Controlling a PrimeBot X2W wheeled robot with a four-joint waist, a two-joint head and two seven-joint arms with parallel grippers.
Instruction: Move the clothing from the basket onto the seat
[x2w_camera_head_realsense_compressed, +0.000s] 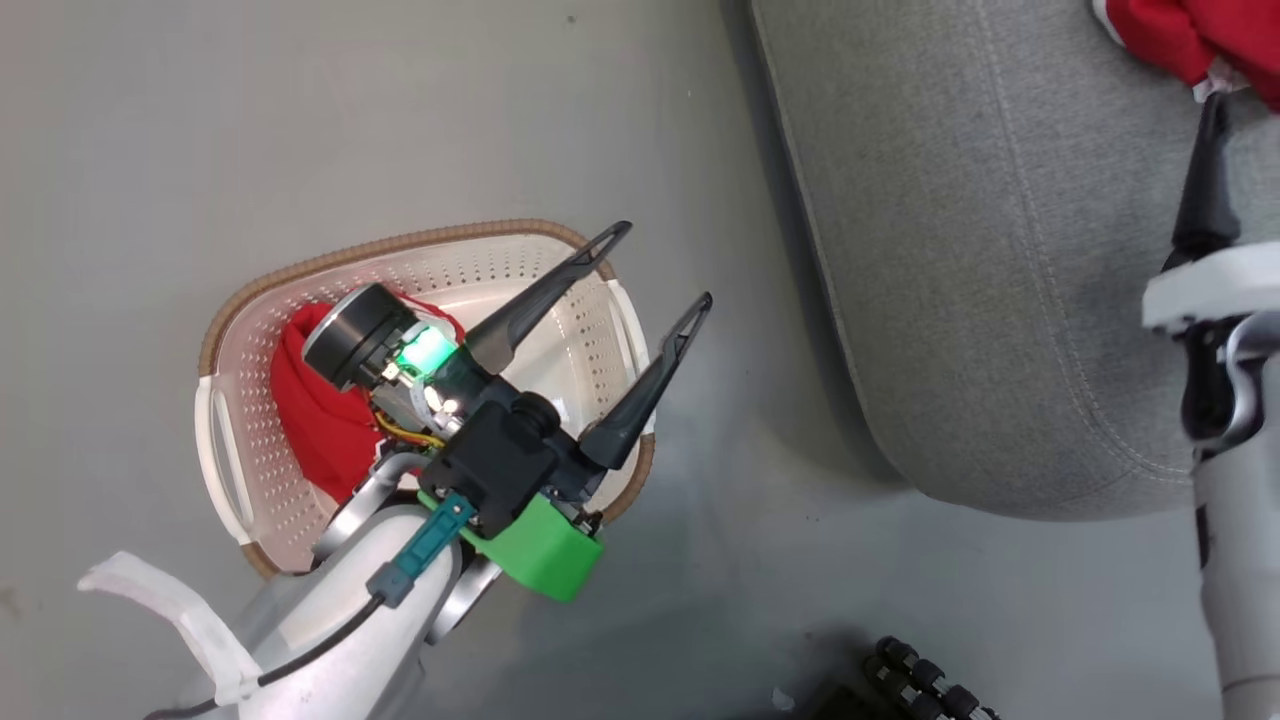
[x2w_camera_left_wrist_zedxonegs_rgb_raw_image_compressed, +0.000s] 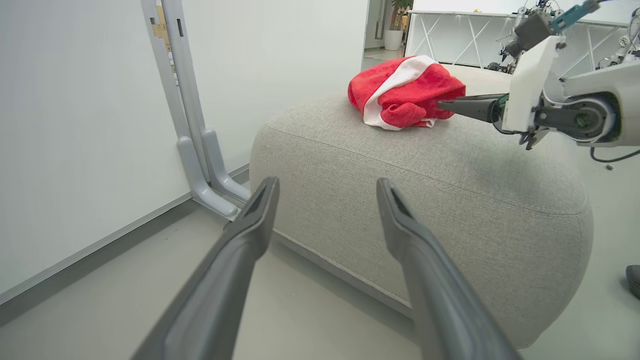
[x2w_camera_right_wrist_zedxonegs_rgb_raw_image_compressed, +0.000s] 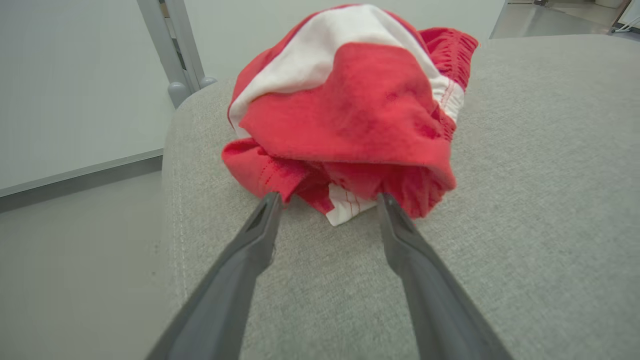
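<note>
One red garment lies on the seat, the right hand spread wide and empty at its near edge; the second garment lies in the basket, under the wrist of the wide-open, empty left hand, which is nearer.

Grey floor carries basket and seat (red garment bunched on the seat).

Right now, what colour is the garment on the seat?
The garment is red with a broad white stripe; the right wrist view shows it best.
</note>
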